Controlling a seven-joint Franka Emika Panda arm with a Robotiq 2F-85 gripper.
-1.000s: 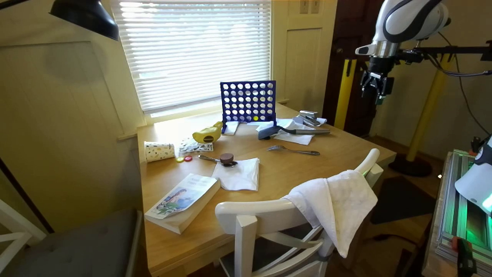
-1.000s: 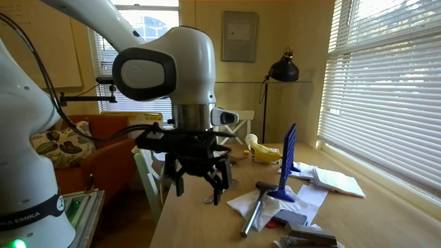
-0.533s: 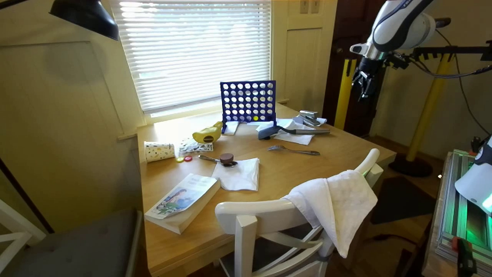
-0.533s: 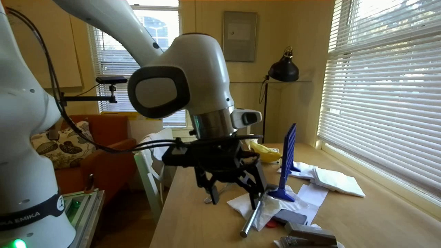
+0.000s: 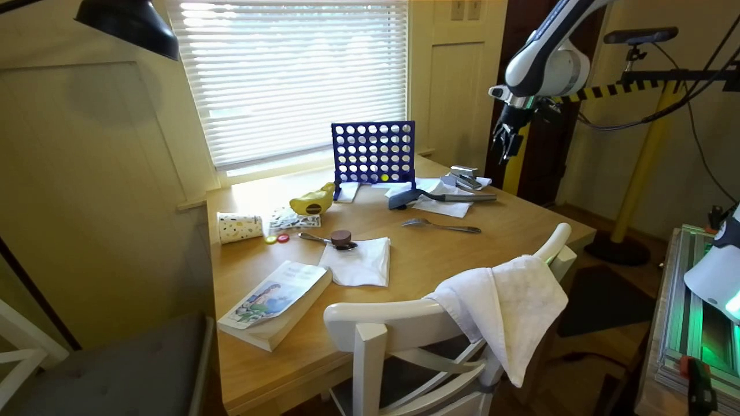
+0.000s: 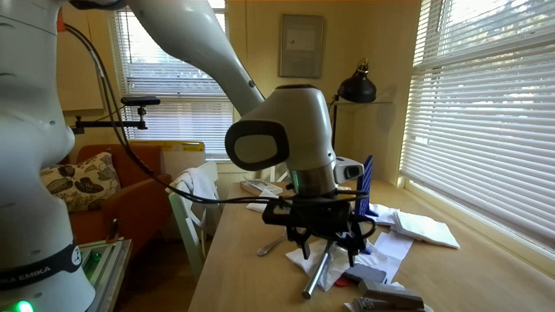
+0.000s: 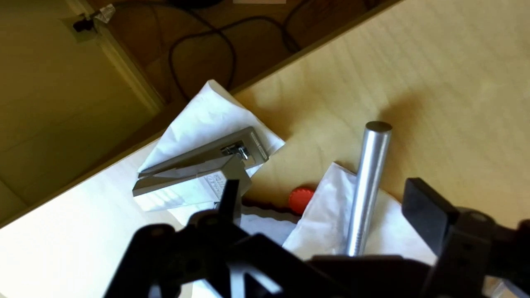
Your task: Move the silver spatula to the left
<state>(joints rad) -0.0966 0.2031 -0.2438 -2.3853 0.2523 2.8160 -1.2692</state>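
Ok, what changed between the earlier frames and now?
In an exterior view, the arm and open pincer moved rightward across the picture, toward the spatula; nothing was grasped or released. The spatula, fork, stapler and book stayed put.

Spatula [image 7: 367, 190] ptly hidden (wrist cam)

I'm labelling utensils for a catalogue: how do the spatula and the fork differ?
The spatula is bulkier, the fork slimmer. The spatula ends in a broad dark head, the fork in tines. The spatula lies across a white napkin, while the fork lies directly on the table. Both have silvery handles.
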